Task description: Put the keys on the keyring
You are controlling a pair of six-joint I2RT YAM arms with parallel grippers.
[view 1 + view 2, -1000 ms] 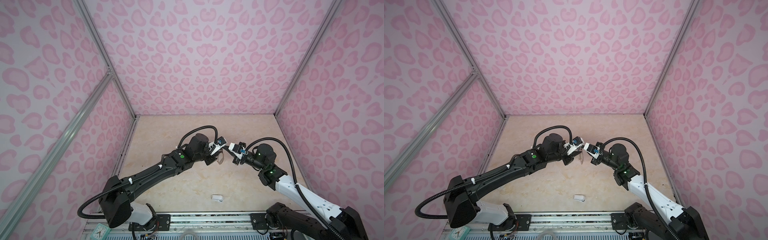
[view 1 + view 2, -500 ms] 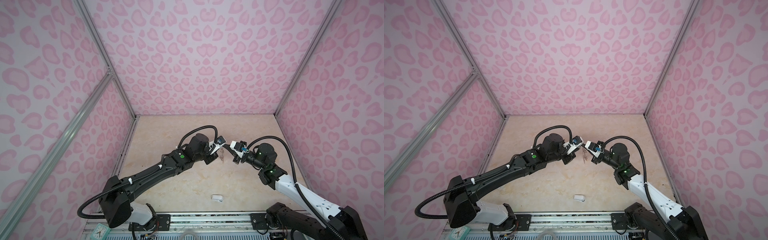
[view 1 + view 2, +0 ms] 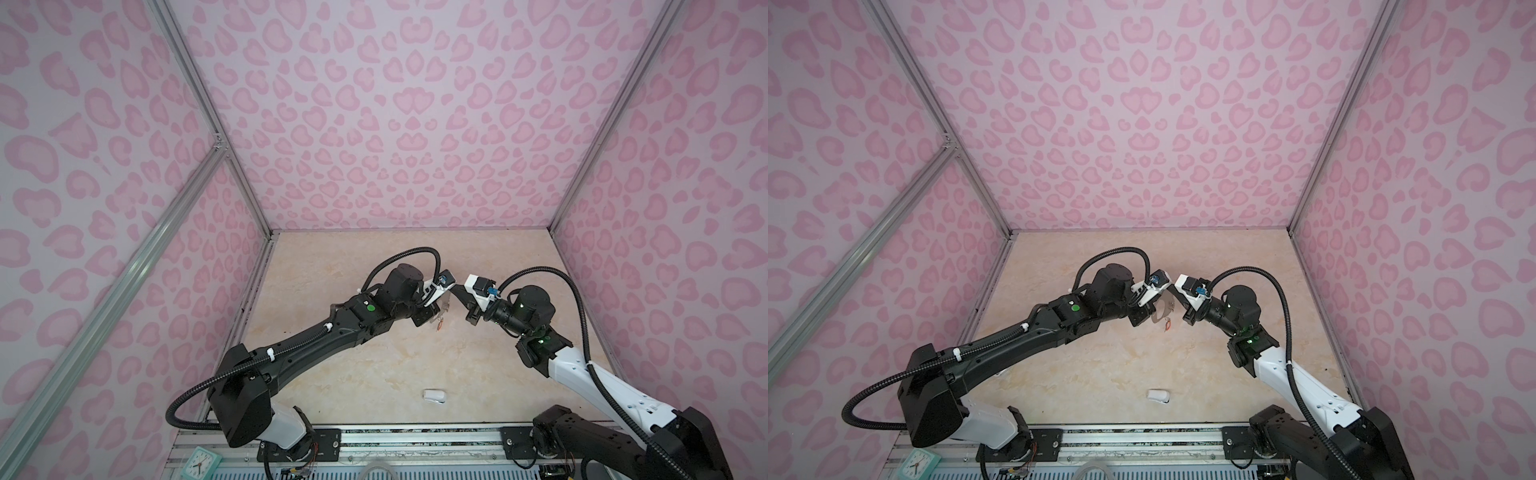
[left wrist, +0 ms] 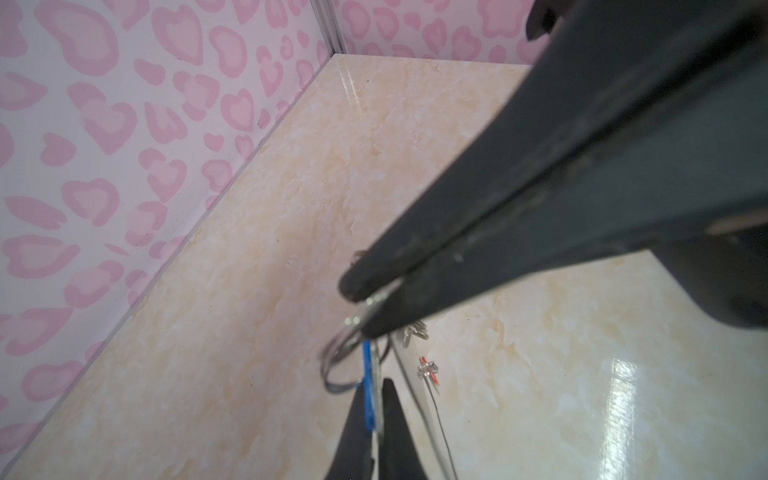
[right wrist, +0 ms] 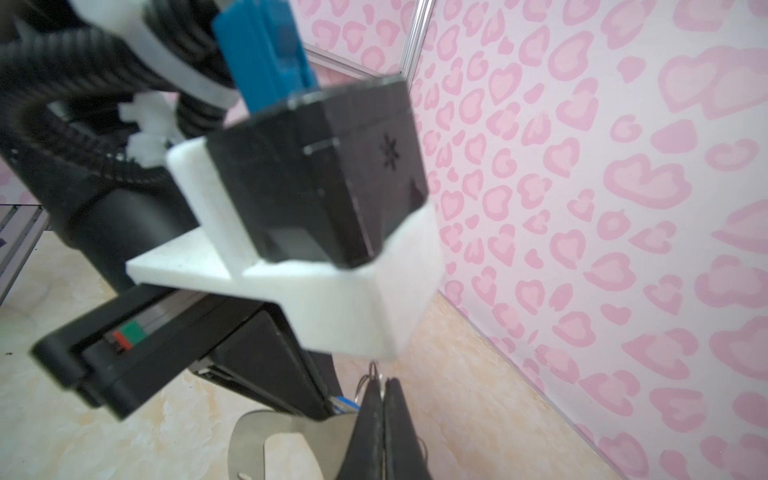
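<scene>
Holding keyring (image 5: 245, 449) aloft mid-table btwn arms, edge clamped in fully closed right gripper (image 5: 383, 390); pinching blue-tag key w/ left gripper (image 4: 365, 307), jaws tight; orange-tag key (image 4: 428, 370) dangling below. Prob. light, stiff, slick metal – best gripped at plate edge or plastic tags

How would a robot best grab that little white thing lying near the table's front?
Across the narrow middle of the white object, straight down from above: it lies flat and alone on the table, longer side to side, so its short width should suit a pinch.
</scene>
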